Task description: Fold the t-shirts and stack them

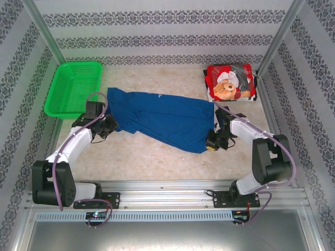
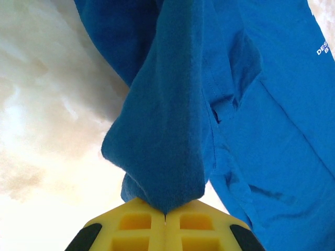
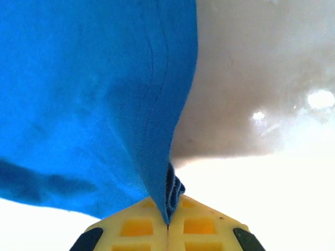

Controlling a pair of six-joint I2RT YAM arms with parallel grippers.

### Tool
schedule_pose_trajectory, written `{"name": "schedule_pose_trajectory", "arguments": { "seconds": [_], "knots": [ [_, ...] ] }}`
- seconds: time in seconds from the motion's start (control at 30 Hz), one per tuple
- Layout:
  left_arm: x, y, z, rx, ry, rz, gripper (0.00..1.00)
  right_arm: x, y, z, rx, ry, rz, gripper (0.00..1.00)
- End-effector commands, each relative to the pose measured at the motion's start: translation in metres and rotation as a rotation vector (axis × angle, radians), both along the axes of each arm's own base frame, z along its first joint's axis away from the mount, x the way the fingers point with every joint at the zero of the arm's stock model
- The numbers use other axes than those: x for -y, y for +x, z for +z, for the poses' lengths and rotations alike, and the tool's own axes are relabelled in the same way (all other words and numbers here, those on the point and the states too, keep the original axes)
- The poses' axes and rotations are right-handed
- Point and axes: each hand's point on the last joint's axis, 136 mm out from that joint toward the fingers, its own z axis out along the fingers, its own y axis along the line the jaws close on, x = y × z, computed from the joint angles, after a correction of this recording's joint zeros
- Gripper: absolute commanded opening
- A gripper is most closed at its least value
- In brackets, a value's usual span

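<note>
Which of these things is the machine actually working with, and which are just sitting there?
In the job: blue t-shirt, pinched by the left tool and right tool.
Just lying about: green basket, far left; folded red t-shirt with teddy-bear print, at the far right.

The spread t-shirt [image 1: 162, 117] lies across the middle of the bench [image 1: 157, 162], slanting from far left to near right. The left gripper [image 1: 108, 124] sits at its left edge and the right gripper [image 1: 211, 146] at its near right corner. Behind it, the basket [image 1: 73, 86] stands in the far left corner and the folded t-shirt [image 1: 230, 82] lies far right.
</note>
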Motion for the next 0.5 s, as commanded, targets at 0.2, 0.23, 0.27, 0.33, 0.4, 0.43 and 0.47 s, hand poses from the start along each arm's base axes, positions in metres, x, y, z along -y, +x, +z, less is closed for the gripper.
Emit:
{"name": "schedule_pose_trajectory", "arguments": {
  "seconds": [0.2,0.23,0.27,0.33,0.4,0.43,0.47],
  "knots": [
    [-0.002,0.005,0.007,0.018,0.009,-0.028,0.00,-0.017,0.014,0.017,-0.051,0.080,0.049,0.02],
    [-0.001,0.006,0.007,0.018,0.006,-0.029,0.00,-0.018,0.020,0.018,-0.046,0.087,0.055,0.02],
    [-0.001,0.007,0.009,0.021,0.006,-0.031,0.00,-0.021,0.027,0.018,-0.048,0.094,0.062,0.02],
    [0.000,0.009,0.011,0.024,0.005,-0.036,0.00,-0.025,0.039,0.019,-0.047,0.106,0.079,0.05],
    [0.000,0.011,0.012,0.027,0.004,-0.040,0.00,-0.027,0.050,0.018,-0.048,0.112,0.089,0.06],
    [0.000,0.011,0.012,0.026,0.003,-0.041,0.00,-0.028,0.054,0.016,-0.052,0.114,0.092,0.06],
    [0.001,0.012,0.012,0.024,0.000,-0.045,0.00,-0.029,0.059,0.015,-0.051,0.119,0.093,0.06]
  ]
}}
